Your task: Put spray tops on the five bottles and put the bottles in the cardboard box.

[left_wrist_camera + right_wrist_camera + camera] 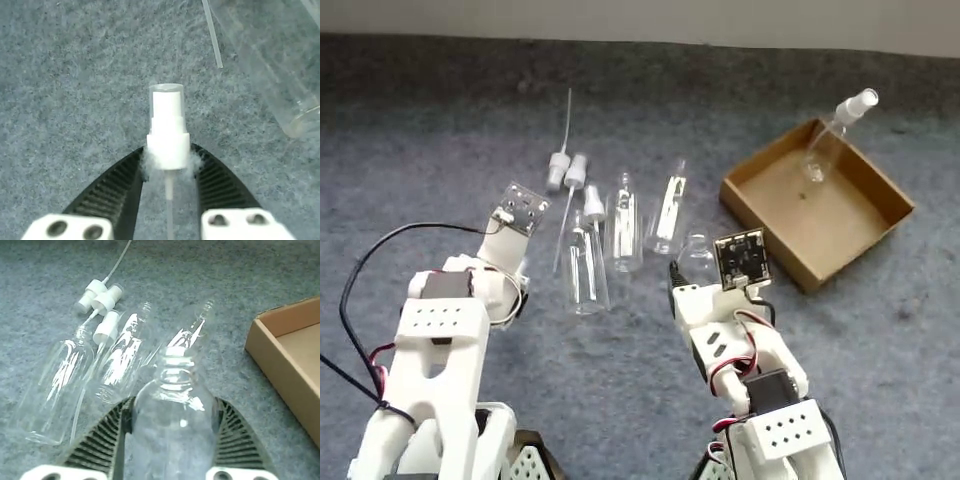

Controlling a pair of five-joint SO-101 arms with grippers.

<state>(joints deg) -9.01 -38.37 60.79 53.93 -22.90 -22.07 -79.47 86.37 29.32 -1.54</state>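
My left gripper (169, 159) is shut on a white spray top (167, 132), whose thin tube runs back between the fingers just above the grey carpet. Gripped in my shut right gripper (172, 407) is a clear bottle (172, 430) with a bare open neck; the same bottle (697, 250) sits left of the cardboard box (865, 240). Three clear bottles (585, 265) (623, 225) (668, 212) lie side by side between the arms. Three loose spray tops (557, 165) (575, 170) (593, 205) lie at their far ends. One capped bottle (832, 135) leans in the box's far corner.
The left arm (445, 320) and the right arm (740, 350) stand at the near edge of the grey carpet. A black cable (360, 270) loops at the left. The box wall (280, 360) is close beside the right gripper. A lying bottle (275, 65) is near the left gripper.
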